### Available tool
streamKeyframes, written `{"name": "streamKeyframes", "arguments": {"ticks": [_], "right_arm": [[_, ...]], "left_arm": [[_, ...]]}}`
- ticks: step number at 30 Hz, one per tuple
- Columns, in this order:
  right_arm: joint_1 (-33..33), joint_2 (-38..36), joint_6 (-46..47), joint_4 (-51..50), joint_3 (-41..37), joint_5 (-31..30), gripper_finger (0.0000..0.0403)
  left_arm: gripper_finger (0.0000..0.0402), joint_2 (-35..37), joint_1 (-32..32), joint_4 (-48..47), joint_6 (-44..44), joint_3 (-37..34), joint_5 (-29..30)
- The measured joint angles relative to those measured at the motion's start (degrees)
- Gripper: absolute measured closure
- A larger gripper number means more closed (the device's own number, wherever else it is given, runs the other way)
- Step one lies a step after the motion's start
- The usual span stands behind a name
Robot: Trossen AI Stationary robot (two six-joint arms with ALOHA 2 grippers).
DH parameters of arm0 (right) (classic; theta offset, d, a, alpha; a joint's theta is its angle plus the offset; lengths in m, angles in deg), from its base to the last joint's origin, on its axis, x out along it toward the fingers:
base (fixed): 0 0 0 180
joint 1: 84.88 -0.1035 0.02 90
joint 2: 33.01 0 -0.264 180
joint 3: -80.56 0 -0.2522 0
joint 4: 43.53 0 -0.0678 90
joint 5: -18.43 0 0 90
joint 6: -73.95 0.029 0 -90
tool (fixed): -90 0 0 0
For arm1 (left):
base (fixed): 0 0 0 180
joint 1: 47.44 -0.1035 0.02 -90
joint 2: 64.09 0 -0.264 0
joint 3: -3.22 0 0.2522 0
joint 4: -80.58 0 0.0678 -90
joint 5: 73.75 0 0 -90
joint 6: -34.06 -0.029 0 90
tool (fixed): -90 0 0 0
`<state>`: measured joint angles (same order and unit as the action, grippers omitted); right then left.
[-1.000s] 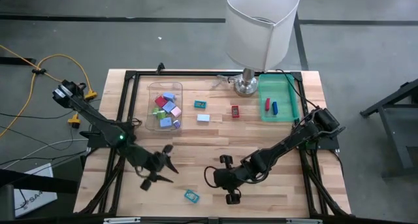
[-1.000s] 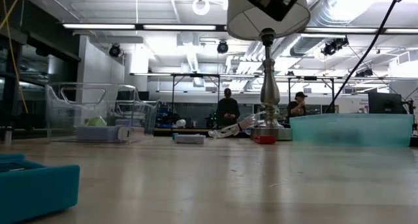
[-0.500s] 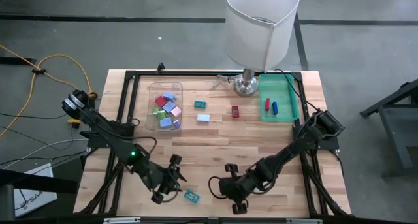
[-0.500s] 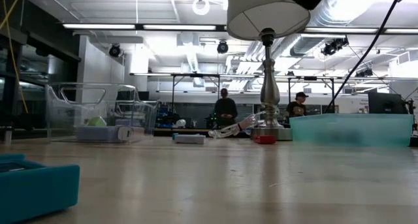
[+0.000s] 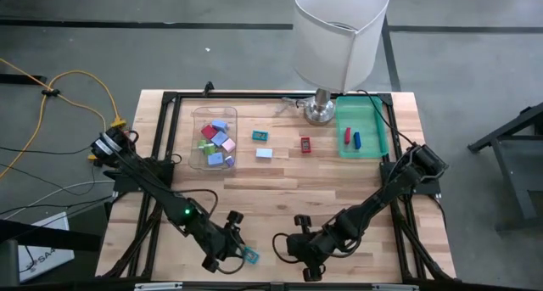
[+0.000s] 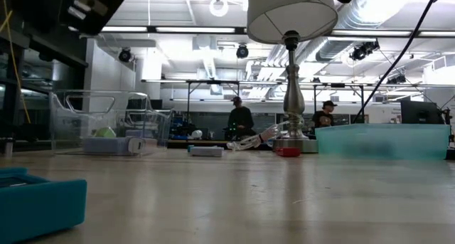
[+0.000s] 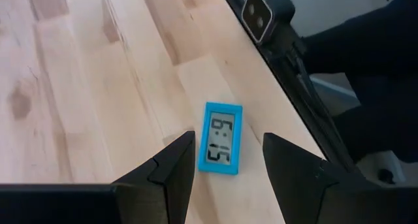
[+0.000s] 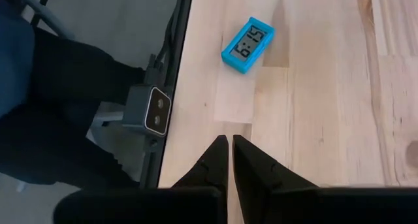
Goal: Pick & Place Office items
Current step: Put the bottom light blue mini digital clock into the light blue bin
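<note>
A small blue digital clock (image 5: 249, 255) lies flat on the wood near the table's near edge. It also shows as a teal block (image 6: 35, 205) in the low view. My left gripper (image 5: 233, 244) hovers over it, open. In the left wrist view the clock (image 7: 222, 145) lies between and just beyond its two fingers (image 7: 176, 162), which do not touch it. My right gripper (image 5: 284, 247) is shut, a little to the clock's right. The right wrist view shows the clock (image 8: 248, 44) ahead of it.
A clear bin (image 5: 198, 121) at the far left holds several small coloured pieces. A teal piece (image 5: 260, 136), a light blue block (image 5: 265, 153) and a red piece (image 5: 305, 144) lie loose mid-table. A green tray (image 5: 366, 121) and a big white-shaded lamp (image 5: 339, 36) stand far right.
My left gripper has moved toward the near edge and to the right, and has come over the blue clock. My right gripper has shifted a little toward the near edge. The clock has stayed where it was.
</note>
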<state>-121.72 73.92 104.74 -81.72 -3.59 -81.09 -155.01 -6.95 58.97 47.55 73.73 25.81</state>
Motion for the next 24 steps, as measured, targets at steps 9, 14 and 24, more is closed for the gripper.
{"name": "streamKeyframes", "arguments": {"ticks": [9, 14, 24], "right_arm": [[0.07, -0.02, 1.35, 0.16, 0.0, -0.02, 0.0394], [0.07, -0.02, 1.35, 0.87, 0.0, -0.02, 0.0394], [0.04, -0.02, 1.35, 1.12, 0.0, -0.82, 0.0394]], "left_arm": [[0.0229, -2.82, 0.0, 0.67, 0.45, 0.0, -0.22], [0.0229, -2.82, 0.13, 0.73, 0.71, 0.0, -0.17], [0.0229, -2.84, 0.12, 0.67, 0.29, -0.02, 1.29]]}}
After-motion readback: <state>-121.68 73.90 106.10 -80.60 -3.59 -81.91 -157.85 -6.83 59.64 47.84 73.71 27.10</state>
